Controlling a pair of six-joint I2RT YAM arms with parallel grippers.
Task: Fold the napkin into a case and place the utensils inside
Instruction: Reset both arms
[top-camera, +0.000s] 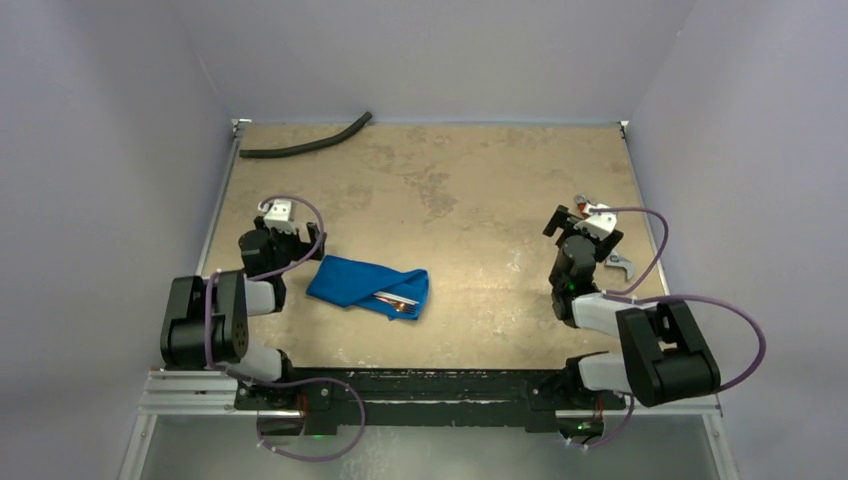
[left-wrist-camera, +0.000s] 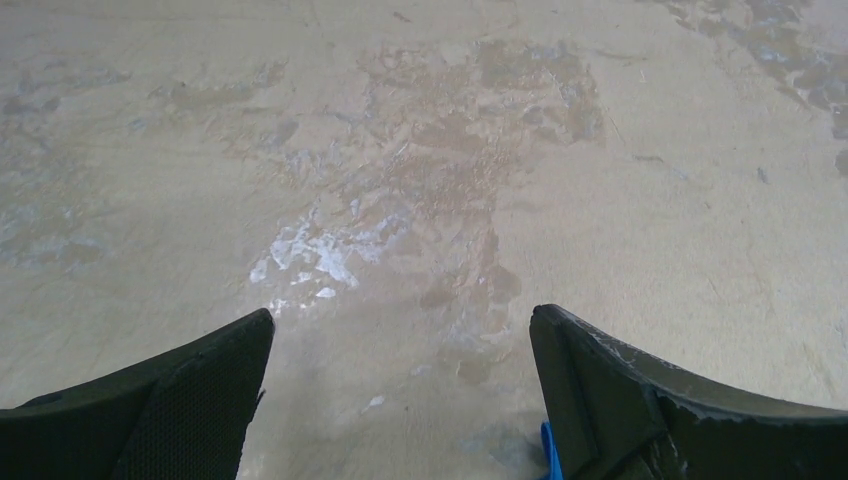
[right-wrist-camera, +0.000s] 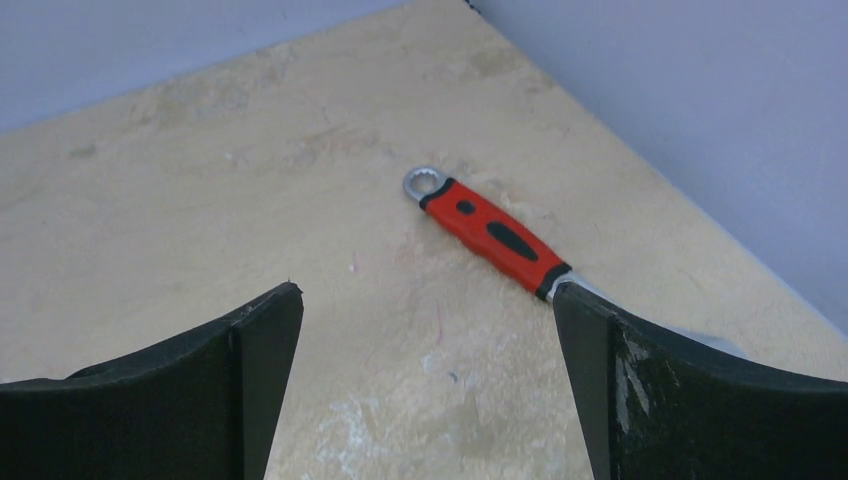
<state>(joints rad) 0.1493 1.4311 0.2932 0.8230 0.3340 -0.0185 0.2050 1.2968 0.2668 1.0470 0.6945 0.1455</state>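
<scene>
Pale grey walls box in a worn, blotchy tan table (top-camera: 470, 170), with a black hose (top-camera: 305, 145) at 11 o'clock. The left gripper (left-wrist-camera: 400, 330) gapes wide, empty. Just beside it lies the folded napkin (top-camera: 355, 280), its long axis running 10 to 4 o'clock, the utensils (top-camera: 397, 299) showing at its 4 o'clock end. The right gripper (right-wrist-camera: 425, 300) also gapes wide, near a wrench (right-wrist-camera: 490, 232).

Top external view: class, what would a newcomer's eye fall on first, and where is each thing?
The bright blue napkin lies folded at front left, with shiny utensils showing at its right end. Next comes the red-handled wrench by the right edge, just ahead of the open right claw. A black hose curves across the far left corner.
</scene>
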